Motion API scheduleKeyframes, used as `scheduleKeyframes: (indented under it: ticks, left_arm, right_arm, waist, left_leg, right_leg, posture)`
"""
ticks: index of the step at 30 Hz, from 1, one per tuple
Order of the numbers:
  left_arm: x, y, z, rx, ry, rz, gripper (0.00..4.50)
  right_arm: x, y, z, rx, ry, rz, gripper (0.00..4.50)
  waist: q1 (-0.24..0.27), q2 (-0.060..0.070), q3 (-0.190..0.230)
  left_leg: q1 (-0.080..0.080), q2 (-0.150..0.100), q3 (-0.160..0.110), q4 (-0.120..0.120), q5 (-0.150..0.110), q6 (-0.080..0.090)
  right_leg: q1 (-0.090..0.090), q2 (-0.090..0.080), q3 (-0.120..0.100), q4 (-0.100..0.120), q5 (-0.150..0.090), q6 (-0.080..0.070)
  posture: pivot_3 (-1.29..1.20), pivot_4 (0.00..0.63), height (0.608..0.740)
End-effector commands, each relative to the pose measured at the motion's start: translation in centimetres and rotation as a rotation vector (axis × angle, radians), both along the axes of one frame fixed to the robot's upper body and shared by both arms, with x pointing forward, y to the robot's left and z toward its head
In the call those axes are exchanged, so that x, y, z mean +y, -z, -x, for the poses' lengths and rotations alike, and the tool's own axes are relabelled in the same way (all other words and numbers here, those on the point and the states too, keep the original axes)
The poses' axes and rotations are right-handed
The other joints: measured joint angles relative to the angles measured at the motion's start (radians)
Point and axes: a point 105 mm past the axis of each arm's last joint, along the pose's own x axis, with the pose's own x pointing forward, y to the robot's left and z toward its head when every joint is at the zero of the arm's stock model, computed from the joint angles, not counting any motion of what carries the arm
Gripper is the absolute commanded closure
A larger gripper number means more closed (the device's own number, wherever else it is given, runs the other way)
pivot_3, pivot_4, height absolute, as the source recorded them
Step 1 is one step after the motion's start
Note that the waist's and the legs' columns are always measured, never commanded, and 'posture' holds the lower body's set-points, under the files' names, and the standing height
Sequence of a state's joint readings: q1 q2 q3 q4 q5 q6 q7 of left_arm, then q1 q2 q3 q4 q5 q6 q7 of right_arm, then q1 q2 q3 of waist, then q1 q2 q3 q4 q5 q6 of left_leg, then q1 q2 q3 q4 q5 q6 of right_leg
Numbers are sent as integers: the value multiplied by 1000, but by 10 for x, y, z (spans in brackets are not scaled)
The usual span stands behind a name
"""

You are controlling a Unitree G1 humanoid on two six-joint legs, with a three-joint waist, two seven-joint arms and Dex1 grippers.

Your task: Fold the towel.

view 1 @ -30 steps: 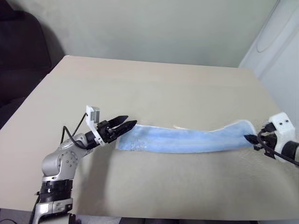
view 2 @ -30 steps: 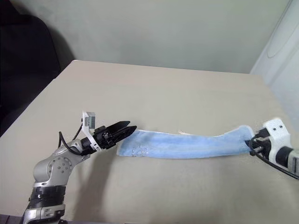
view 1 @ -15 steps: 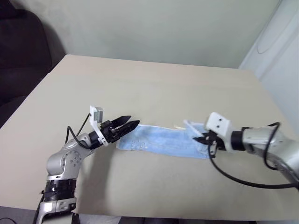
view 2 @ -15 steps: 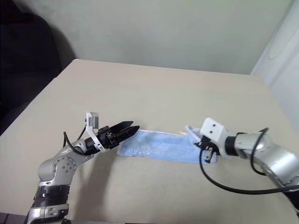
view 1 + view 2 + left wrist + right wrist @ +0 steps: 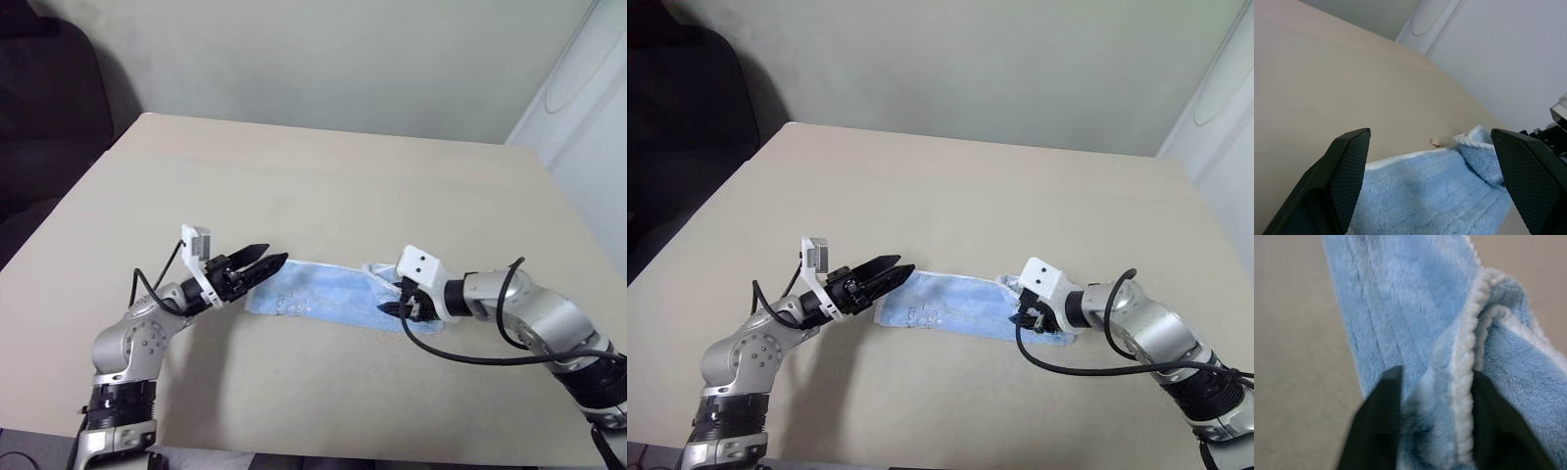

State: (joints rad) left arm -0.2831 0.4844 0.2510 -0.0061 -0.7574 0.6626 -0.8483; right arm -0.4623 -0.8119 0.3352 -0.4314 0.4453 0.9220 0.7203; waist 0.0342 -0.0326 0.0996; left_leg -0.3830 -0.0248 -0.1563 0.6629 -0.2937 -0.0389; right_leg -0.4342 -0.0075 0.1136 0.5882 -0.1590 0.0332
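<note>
- Since a second ago the right pincer (image 5: 396,297) has swung in from the far right edge of the table (image 5: 323,186) toward the middle, carrying the towel's end with it; the towel (image 5: 318,294), stretched long before, now lies about two-thirds as long, its right end doubled back over itself.
- The left pincer (image 5: 265,265) has kept its place at the towel's left end, fingers spread wide and empty, tips just over the cloth's edge.
- The right pincer sits at the folded right end, pointing down and leftward. Its wrist view shows the two dark fingers (image 5: 1380,431) with the white-edged fold of the towel between them; the fingers stand somewhat apart, and whether they press or have let go I cannot tell.
- The head views show the small dark embroidered mark (image 5: 924,315) near the towel's left front corner.
- The left wrist view shows the raised, doubled end and its white stitched edging (image 5: 1474,142), with the right pincer's body beyond it.
</note>
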Motion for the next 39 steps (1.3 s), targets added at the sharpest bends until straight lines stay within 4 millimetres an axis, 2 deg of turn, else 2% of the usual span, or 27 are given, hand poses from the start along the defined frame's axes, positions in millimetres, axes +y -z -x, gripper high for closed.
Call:
scheduleKeyframes:
  ticks: [1,7,9,11,17,21,26,30,32,36,38,39]
  left_arm:
    - [-3,-14,2,-61,14,0,229]
    - [-2,-14,2,-60,18,-5,229]
    - [1,-15,1,-60,11,-8,229]
    - [3,-16,1,-59,7,-6,229]
    - [4,-17,0,-56,8,-10,229]
    - [8,-20,2,-59,-1,-22,229]
    - [14,-23,6,-59,-22,-36,229]
    - [17,-23,10,-58,-36,-36,229]
    - [18,-24,14,-59,-46,-40,229]
    - [25,-27,20,-58,-75,-39,229]
    - [31,-30,25,-48,-100,-27,229]
    - [33,-34,33,-39,-101,-3,229]
  right_arm:
    - [5,-34,6,-55,-31,-131,1772]
    - [-7,-67,17,-84,-14,-254,1772]
    - [-21,-71,6,-112,87,-271,1936]
    - [-31,-66,-3,-118,163,-263,2278]
    - [-21,-33,-14,-85,208,-271,4462]
    - [-12,2,-15,-30,207,-246,4462]
    - [4,28,-7,22,157,-234,4462]
    - [10,39,-9,44,165,-247,4462]
    - [12,39,-9,31,145,-238,4462]
    - [9,25,-8,-38,113,-233,4462]
    - [3,11,-9,-89,107,-232,4462]
    - [-3,-2,-10,-128,104,-235,4462]
  waist:
    - [0,0,0]
    - [2,0,0]
    - [1,0,0]
    - [1,0,0]
    - [-1,0,0]
    - [0,-1,0]
    - [-1,0,0]
    - [-1,-1,-1]
    - [-1,-1,-1]
    - [-1,-1,-1]
    - [-2,-1,-1]
    - [-3,-1,0]
  left_leg:
    - [0,0,0,0,0,0]
    - [0,-1,0,0,1,-2]
    - [0,-1,0,0,1,-2]
    - [0,-1,0,0,1,-2]
    - [0,0,0,-1,1,-2]
    - [1,0,-1,-1,1,-2]
    - [1,0,-1,-1,1,-2]
    - [1,0,-1,-1,1,-2]
    - [1,0,-1,0,1,-2]
    - [1,0,-1,-1,0,-2]
    - [1,1,-1,-1,0,-3]
    - [1,1,-1,-1,0,-3]
  right_leg:
    - [0,0,0,0,0,0]
    - [0,1,0,0,-1,-1]
    - [0,1,0,0,-1,-1]
    - [0,1,0,0,-2,0]
    - [0,1,0,0,-1,0]
    - [0,1,0,1,0,-3]
    - [0,1,0,1,0,-3]
    - [0,1,0,1,0,-3]
    - [0,1,0,1,0,-3]
    - [0,1,0,1,1,-4]
    - [0,1,0,1,1,-4]
    - [0,1,0,1,1,-4]
  posture:
    - [0,150,740]
    - [0,150,740]
    - [0,150,740]
    - [0,150,740]
    - [0,150,740]
    - [0,150,740]
    - [0,150,740]
    - [0,150,740]
    - [0,150,740]
    - [0,150,740]
    - [0,150,740]
    - [0,150,740]
